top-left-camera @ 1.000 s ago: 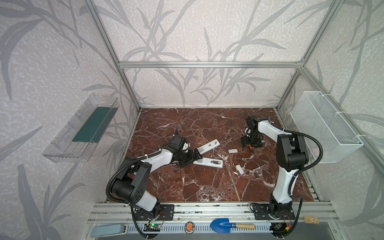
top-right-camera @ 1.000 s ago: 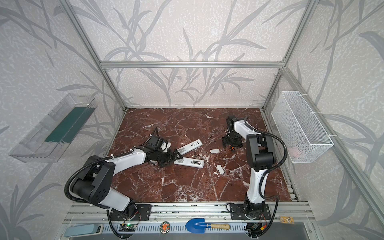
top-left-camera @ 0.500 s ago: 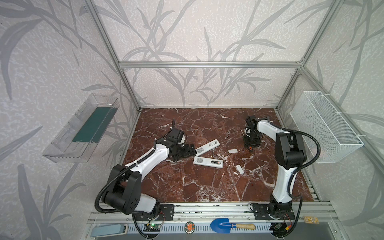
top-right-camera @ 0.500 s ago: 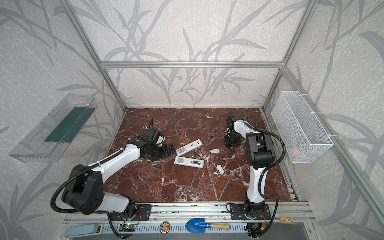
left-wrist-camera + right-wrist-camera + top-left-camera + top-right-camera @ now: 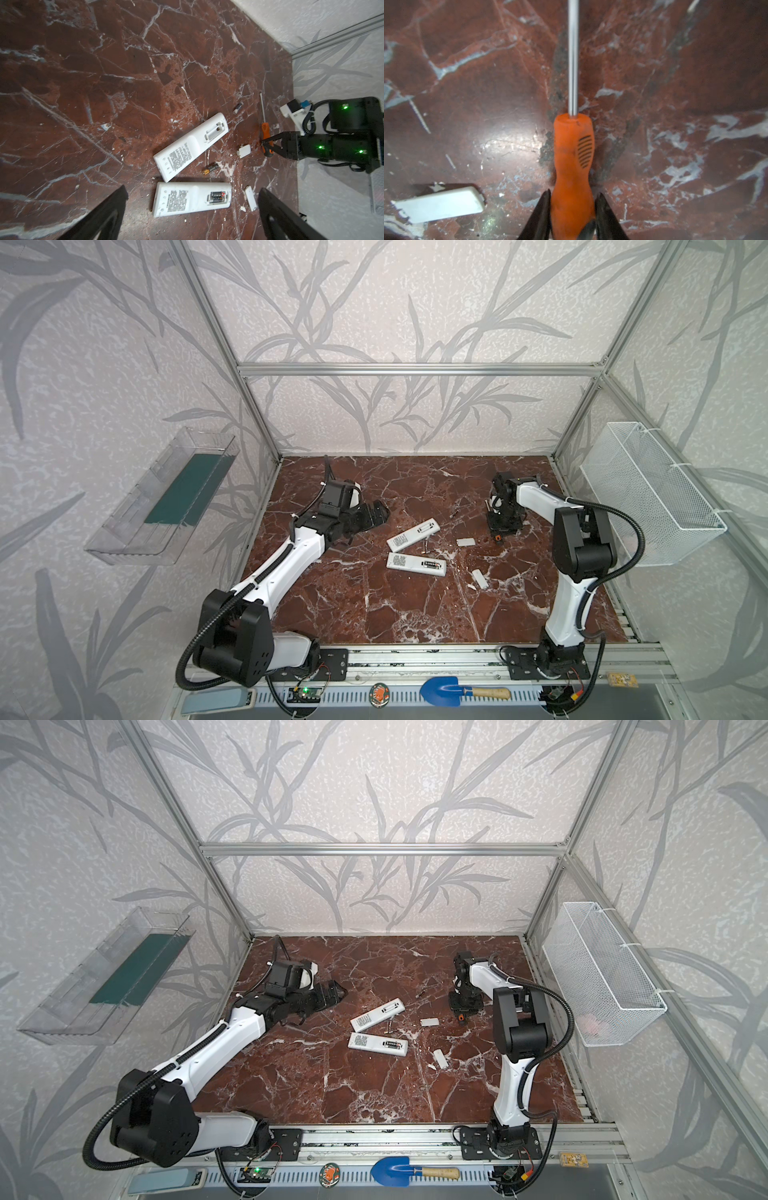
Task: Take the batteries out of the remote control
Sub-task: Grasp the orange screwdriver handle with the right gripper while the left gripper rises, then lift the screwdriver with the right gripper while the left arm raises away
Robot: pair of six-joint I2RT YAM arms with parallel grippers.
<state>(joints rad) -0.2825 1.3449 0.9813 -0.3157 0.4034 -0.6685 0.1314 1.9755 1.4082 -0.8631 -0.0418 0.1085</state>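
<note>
In the loaded remote [image 5: 182, 202], batteries [image 5: 217, 197] look light, rigid, slick; I'd lever one end; my left gripper [image 5: 379, 514] gapes; right gripper [image 5: 573, 193] clamps the screwdriver [image 5: 573, 155].

In a top view, two white remotes lie back-up on the red marble table [image 5: 374, 614]. The tilted remote [image 5: 413, 534] has the level remote [image 5: 416, 564] at its six o'clock, with dark batteries [image 5: 432, 564] in the level one's open bay. A tiny loose cell [image 5: 454, 514] lies at the tilted remote's two o'clock. From the pair, one white cover [image 5: 465, 542] lies at three o'clock and another cover [image 5: 480, 578] at four. The left gripper [image 5: 380, 512] hangs at ten o'clock. The right gripper [image 5: 500, 531] points down at two o'clock, over an orange handle [image 5: 498, 537].
</note>
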